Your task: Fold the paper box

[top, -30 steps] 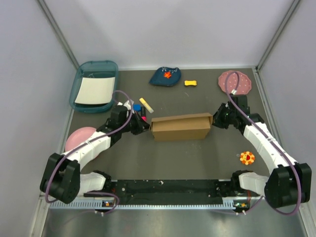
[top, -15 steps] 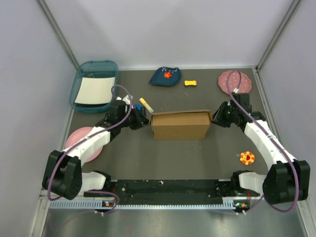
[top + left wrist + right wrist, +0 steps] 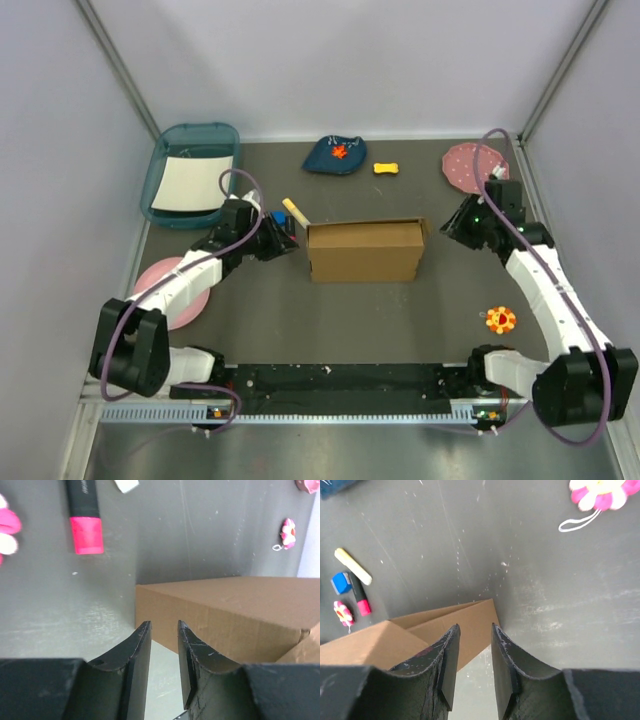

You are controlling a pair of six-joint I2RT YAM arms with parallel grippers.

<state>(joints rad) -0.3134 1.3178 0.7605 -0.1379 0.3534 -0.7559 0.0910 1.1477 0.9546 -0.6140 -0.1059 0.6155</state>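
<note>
Now I am holding my two grippers at the two short ends of the paper box (image 3: 365, 250), which is lying about in the middle of the table (image 3: 400, 320), with its long side running left to right. My left gripper (image 3: 162, 625) is pointing at the left end of the box — its fingers are standing a little apart with nothing between them, and the brown corner is showing just beyond the tips. My right gripper (image 3: 474, 627) is hovering near the right end, also with a narrow gap and pinching nothing; there I am seeing a slanted fold of cardboard. Just left of the box a yellow stick (image 3: 295, 211), a small blue block (image 3: 277, 217) and a pink marker (image 3: 85, 515) are lying. A teal tray (image 3: 165, 160) with a white sheet (image 3: 190, 182) is sitting at the far left, a pink plate (image 3: 160, 280) at the near left, a speckled plate (image 3: 465, 165) at the far right — and an orange flower toy (image 3: 501, 319) at the near right.
</note>
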